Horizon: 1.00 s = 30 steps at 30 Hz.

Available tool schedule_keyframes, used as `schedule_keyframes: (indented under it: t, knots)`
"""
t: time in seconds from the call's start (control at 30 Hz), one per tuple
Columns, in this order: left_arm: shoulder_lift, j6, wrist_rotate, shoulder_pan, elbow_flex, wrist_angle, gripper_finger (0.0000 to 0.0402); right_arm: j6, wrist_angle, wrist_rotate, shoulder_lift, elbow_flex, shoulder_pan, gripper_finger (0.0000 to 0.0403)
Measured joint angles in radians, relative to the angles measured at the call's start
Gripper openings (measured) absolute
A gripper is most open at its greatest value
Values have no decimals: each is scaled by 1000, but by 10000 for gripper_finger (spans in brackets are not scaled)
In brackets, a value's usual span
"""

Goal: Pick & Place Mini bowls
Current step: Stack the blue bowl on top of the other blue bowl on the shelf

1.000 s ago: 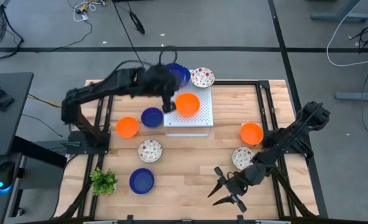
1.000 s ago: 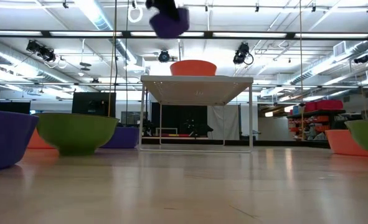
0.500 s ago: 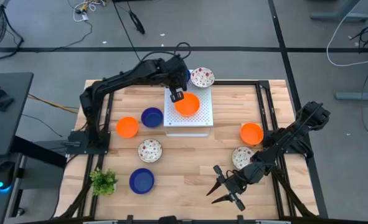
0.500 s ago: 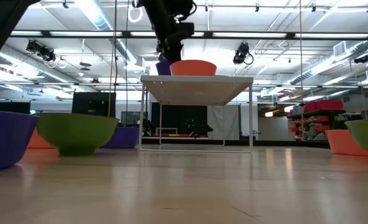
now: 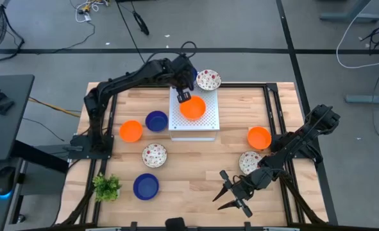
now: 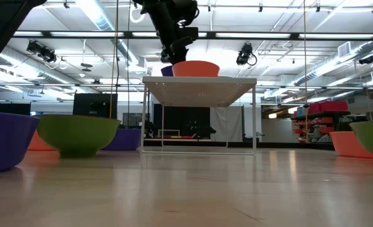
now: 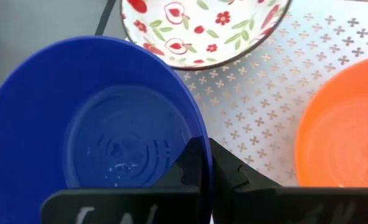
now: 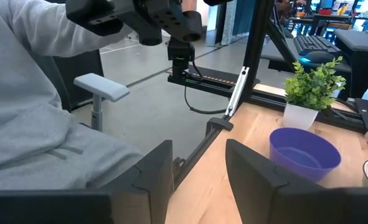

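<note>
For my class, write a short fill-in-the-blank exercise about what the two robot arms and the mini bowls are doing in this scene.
1. The left pincer grips the rim of a ____ bowl.
2. The bowl sitting in the middle of the white perforated board is ____.
3. The right pincer waits near the table's front edge with its fingers ____.
4. The small green plant stands beside a ____ bowl.

Missing words: blue; orange; open; blue

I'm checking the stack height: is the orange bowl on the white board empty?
Empty. The orange bowl on the white board shows only its bare inside from above; the left gripper holds a blue bowl beside it.
</note>
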Motion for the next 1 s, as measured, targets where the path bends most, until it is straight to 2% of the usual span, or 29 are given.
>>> schedule_keyframes:
  t: [0.37, 1.0]
  knots:
    - [0, 23, -29, -1, 24, 69, 7, 0, -3, 0, 0, 0, 0, 150]
    - [18, 22, -2, 42, 23, 79, 7, 10, -2, -9, 0, 0, 1, 150]
